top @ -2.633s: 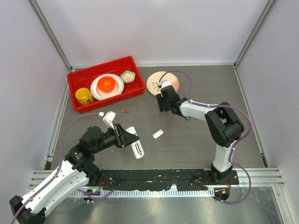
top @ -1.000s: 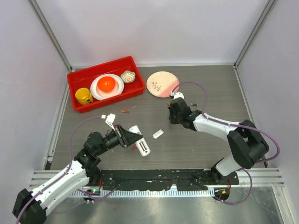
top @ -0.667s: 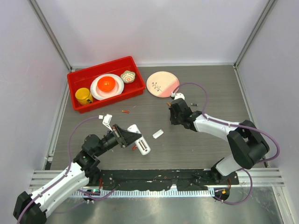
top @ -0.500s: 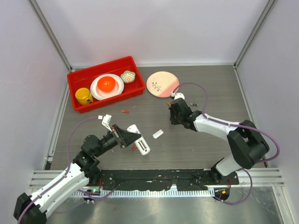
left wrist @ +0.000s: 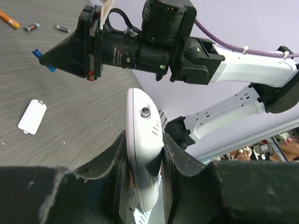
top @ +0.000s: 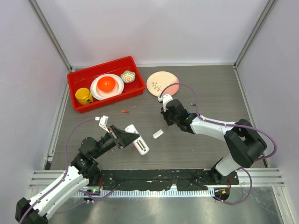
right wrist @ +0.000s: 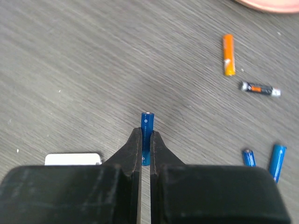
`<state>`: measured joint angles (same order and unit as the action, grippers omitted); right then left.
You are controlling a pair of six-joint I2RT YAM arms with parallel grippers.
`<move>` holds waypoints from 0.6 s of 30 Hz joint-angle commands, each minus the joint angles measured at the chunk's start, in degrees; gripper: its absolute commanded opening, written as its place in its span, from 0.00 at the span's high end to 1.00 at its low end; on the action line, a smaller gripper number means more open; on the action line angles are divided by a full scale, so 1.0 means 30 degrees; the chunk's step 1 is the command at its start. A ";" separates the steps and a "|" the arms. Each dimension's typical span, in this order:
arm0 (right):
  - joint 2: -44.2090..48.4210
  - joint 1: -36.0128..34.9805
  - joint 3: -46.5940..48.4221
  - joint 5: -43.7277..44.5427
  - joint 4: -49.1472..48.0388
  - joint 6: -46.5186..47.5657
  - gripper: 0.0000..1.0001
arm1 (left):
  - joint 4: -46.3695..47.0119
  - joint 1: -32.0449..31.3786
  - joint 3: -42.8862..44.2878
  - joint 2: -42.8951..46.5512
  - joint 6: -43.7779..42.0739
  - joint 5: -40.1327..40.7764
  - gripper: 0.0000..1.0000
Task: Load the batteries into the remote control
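Note:
My left gripper point(top: 125, 137) is shut on the white remote control point(top: 138, 139) and holds it flat above the table. In the left wrist view the remote point(left wrist: 144, 140) sits between my two fingers. My right gripper point(top: 167, 117) is shut on a blue battery point(right wrist: 146, 122) that sticks out past its tips. It hovers just right of the loose white cover piece point(top: 158, 134). More batteries lie on the table behind it: an orange one point(right wrist: 228, 60), a black one point(right wrist: 259, 88) and two blue ones point(right wrist: 278, 161). The remote's battery bay is open and faces up.
A red bin point(top: 74, 79) with a yellow mug, a plate and bowls stands at the back left. A pink plate point(top: 159, 80) lies beside it. An orange-red battery point(top: 124, 112) lies in front of the bin. Another small orange-red one point(top: 133, 148) lies under the remote.
My right gripper has moved nearer, from beside the pink plate to next to the cover piece, carrying the blue battery. My left arm has shifted slightly with the remote still held.

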<state>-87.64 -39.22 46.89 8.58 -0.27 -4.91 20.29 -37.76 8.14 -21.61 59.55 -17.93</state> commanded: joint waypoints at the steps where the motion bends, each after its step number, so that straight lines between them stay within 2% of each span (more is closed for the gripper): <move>1: -0.0406 -0.0256 -0.0368 -0.2527 -0.3072 0.6751 0.96 | 0.0852 0.0076 -0.0311 0.0287 -0.0016 0.0938 1.00; 3: -0.0670 -0.0256 -0.0106 -0.3410 -0.2549 1.0081 0.99 | 0.1027 0.0076 -0.0486 0.0521 0.0042 0.1026 1.00; 12: -0.1959 0.0066 0.1506 -0.4646 0.1259 1.5312 0.99 | 0.0560 0.0076 -0.0897 0.1488 0.0189 0.1906 1.00; 18: -0.2165 0.0505 0.1244 -0.5260 0.1380 1.5376 0.98 | 0.1728 0.0047 -0.0839 0.0290 0.0160 0.0735 1.00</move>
<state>-93.80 -38.46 48.99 -4.25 3.29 37.89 20.56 -37.76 5.32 -18.65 59.77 -13.72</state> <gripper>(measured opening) 0.075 0.306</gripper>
